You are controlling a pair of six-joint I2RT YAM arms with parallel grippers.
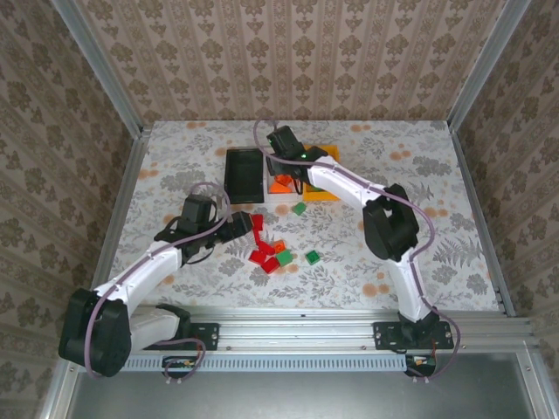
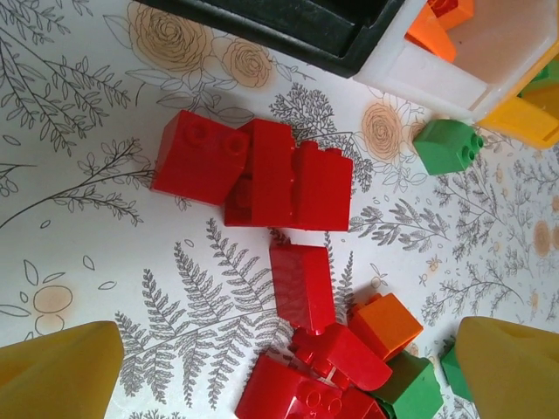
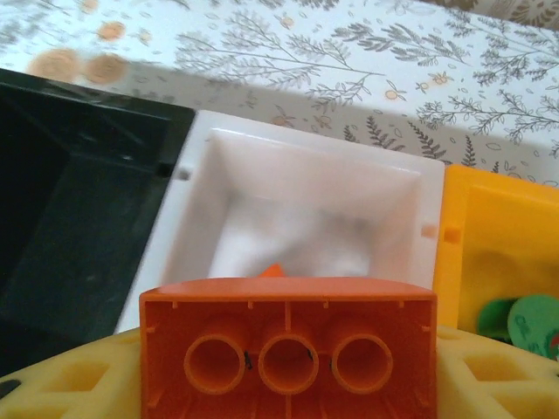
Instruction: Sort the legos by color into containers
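Observation:
My left gripper [image 1: 241, 227] [image 2: 284, 384] hangs open over a pile of legos on the table; its yellow fingertips [image 2: 57, 375] stand either side of several red bricks [image 2: 301, 284], an orange brick [image 2: 384, 323] and a green one [image 2: 410, 388]. More red bricks [image 2: 253, 170] lie beyond, with a green brick [image 2: 447, 145] by the bins. My right gripper [image 1: 280, 166] [image 3: 288, 367] is shut on an orange brick [image 3: 288, 349], held above the white bin [image 3: 297, 209], which holds orange bricks [image 1: 279, 183]. The black bin [image 3: 70, 218] is to its left and the orange-yellow bin [image 3: 498, 244] to its right.
The three joined bins [image 1: 244, 172] sit at the table's middle back. Green pieces [image 3: 524, 323] lie in the orange-yellow bin. Loose green bricks [image 1: 299, 209] [image 1: 312, 257] lie right of the red pile [image 1: 262, 249]. Metal posts and patterned walls enclose the table.

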